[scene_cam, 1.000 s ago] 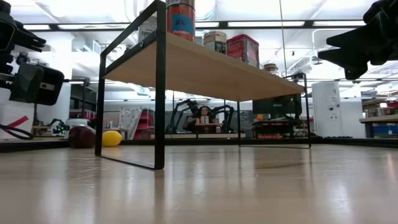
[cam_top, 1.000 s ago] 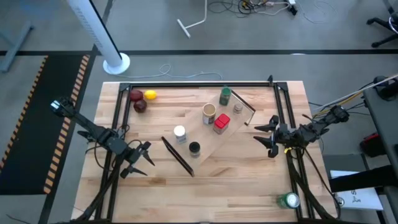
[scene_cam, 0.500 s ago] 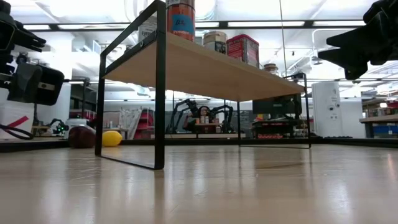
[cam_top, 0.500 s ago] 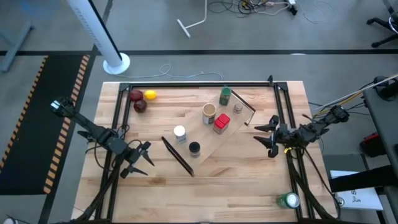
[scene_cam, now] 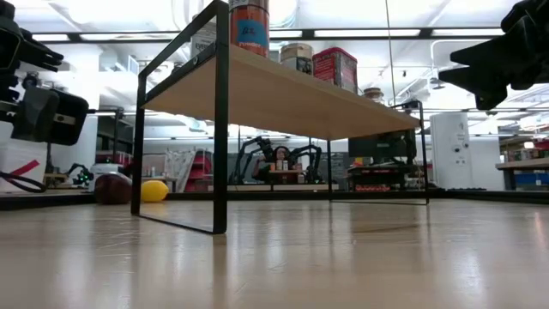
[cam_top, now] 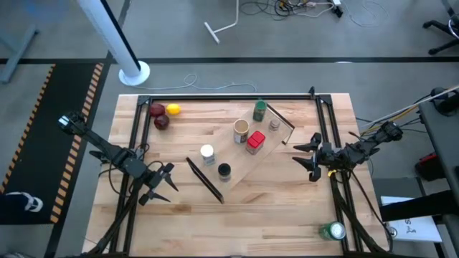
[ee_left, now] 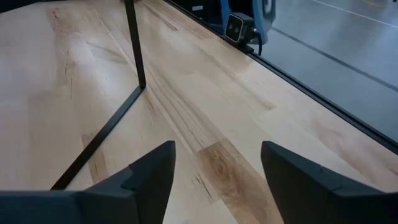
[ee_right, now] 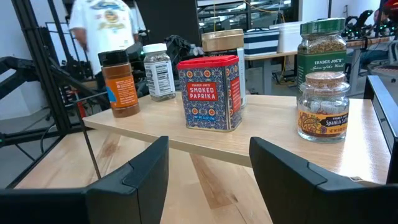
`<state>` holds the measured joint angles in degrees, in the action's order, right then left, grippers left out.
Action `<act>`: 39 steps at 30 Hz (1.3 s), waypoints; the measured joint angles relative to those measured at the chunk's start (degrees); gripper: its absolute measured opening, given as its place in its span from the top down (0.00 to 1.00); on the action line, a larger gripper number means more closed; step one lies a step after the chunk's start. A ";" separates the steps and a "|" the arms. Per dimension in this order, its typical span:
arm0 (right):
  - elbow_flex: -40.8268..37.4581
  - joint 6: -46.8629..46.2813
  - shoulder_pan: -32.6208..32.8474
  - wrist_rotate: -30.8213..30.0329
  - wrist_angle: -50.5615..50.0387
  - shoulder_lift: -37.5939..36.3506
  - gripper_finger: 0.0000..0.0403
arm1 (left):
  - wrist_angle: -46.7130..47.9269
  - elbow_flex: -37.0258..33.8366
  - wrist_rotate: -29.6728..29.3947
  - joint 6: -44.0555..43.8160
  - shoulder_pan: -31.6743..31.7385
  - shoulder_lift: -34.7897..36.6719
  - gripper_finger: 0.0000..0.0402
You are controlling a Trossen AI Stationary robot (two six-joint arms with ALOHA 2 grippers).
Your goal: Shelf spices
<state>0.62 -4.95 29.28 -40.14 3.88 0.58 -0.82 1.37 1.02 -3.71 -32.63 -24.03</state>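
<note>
The shelf, a light-wood plank on black end bars, stands slantwise mid-table on its bars. All the spices stand upright on it: green-lidded jar, tan cylinder, red box, tiny jar, white-capped jar, black-capped jar. My left gripper hangs open left of the shelf, over bare wood. My right gripper hangs open right of the shelf, pointing at it. Nothing lies between either pair of fingers.
Two red fruits and a yellow one lie at the far left inside the black table frame. A green-and-white can stands at the near right corner. A person's foot shows beside the table's left.
Both arms have kept still. A person's foot has come into the high view on the floor left of the table. The figure seen far behind the shelf in the low view is still there.
</note>
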 joint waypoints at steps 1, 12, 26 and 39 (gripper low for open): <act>0.00 0.00 -0.02 -0.02 0.02 0.00 0.51 | 0.00 0.02 0.00 0.00 -0.02 0.00 0.43; 0.00 0.00 -0.02 0.00 0.01 0.00 0.51 | -0.02 0.02 0.00 0.00 -0.02 0.00 0.40; 0.00 0.00 0.00 0.00 0.02 -0.01 0.51 | 0.00 0.02 0.00 -0.01 0.00 0.00 0.44; 0.00 0.00 -0.01 0.00 0.01 -0.01 0.51 | -0.02 0.02 -0.01 0.00 -0.01 0.00 0.45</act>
<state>0.62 -4.95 29.27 -40.14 3.89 0.57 -0.84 1.39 1.01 -3.70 -32.63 -24.03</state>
